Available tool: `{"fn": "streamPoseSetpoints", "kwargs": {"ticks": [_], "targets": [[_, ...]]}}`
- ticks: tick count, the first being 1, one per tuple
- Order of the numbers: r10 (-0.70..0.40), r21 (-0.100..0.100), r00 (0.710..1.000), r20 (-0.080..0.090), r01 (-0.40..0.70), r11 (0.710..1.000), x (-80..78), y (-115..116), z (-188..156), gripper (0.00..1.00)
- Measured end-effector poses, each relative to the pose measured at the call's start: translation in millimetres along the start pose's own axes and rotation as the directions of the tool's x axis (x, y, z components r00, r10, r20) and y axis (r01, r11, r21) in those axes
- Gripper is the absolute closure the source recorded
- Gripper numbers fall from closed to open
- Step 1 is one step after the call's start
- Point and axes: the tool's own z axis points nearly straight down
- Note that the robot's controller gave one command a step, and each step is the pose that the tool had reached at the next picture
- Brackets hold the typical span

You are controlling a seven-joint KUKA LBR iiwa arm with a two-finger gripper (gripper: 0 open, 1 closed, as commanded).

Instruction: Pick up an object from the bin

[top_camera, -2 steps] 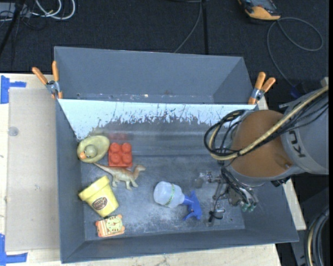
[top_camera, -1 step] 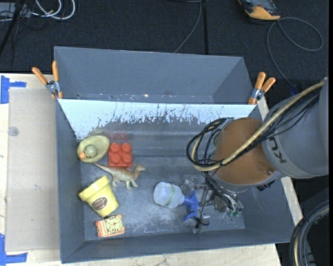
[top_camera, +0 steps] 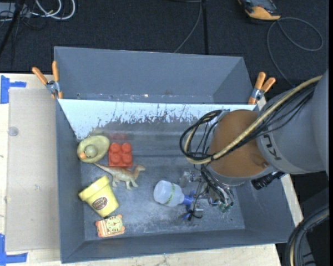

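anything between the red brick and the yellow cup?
Yes. In the camera view, a tan toy dinosaur lies between the red brick and the yellow cup.

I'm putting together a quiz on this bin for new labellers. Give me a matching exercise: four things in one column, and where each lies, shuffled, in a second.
Things
1. red block
2. yellow cup
3. whitish rounded thing
4. orange packet

Places
A. just left of the gripper
B. lowest in the view, near the bin's left corner
C. right beside the yellow-green duck
D. between the tan dinosaur and the orange packet

Pairs: 1-C, 2-D, 3-A, 4-B
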Motion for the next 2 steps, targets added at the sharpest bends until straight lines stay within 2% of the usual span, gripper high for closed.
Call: {"fn": "streamPoseSetpoints", "kwargs": {"ticks": [1,2], "targets": [[0.012,-0.001,1.000,-0.008,-0.012,1.000,4.4,17.8,20.3,0.00],[0.285,0.001,0.958,-0.004,-0.285,0.958,38.0,20.5,27.1,1.00]]}}
